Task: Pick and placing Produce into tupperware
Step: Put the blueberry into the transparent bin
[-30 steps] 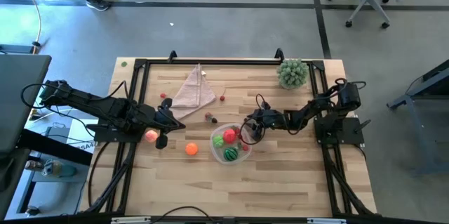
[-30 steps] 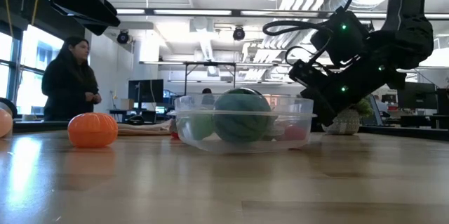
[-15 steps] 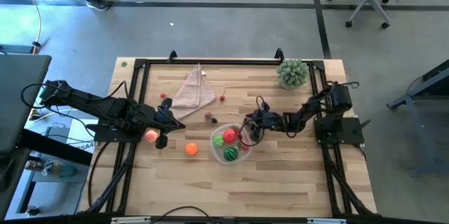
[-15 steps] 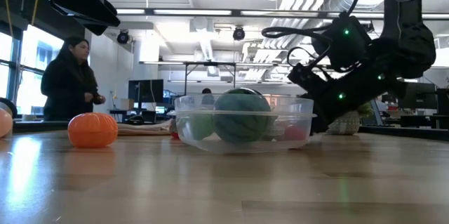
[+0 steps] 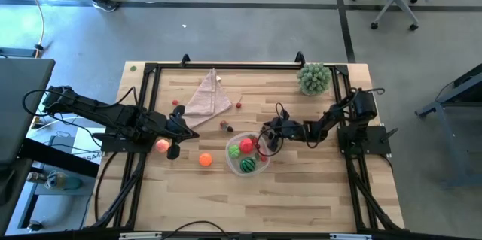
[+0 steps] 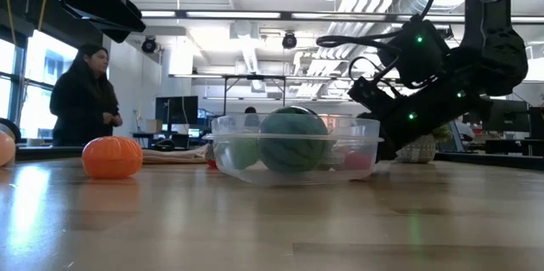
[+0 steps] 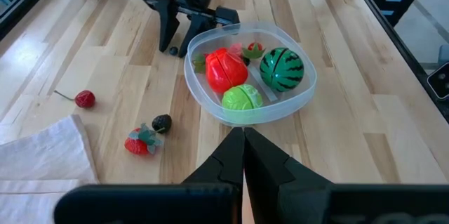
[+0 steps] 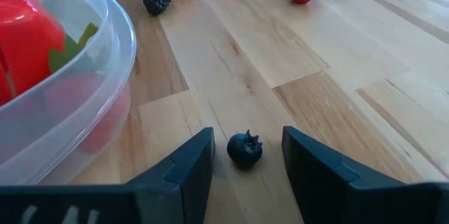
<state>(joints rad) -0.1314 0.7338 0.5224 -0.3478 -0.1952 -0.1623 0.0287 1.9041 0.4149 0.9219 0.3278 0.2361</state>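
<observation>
The clear tupperware (image 5: 230,148) stands mid-table and holds a red bell pepper, a green cabbage (image 7: 242,97) and a striped melon (image 7: 282,69). Just off its far-right side a tiny dark berry (image 8: 245,149) rests on the wood. My right gripper (image 8: 247,175) is open and low over the table, one finger on either side of that berry with a gap to each. My left gripper (image 7: 243,147) is shut on nothing and held above the table's left part. An orange (image 5: 205,159) and a pink peach (image 5: 162,146) sit on the table to the left of the tub.
A cherry (image 7: 85,98), a strawberry (image 7: 140,142) and a blackberry (image 7: 162,122) lie beyond the tub, near a folded pink cloth (image 5: 207,97). A bushy green plant (image 5: 314,78) stands at the far right corner. A person (image 6: 85,93) stands in the room behind.
My right arm has folded a little lower, and its gripper has sunk slightly toward the table beside the tupperware, still open. Nothing else has moved.
</observation>
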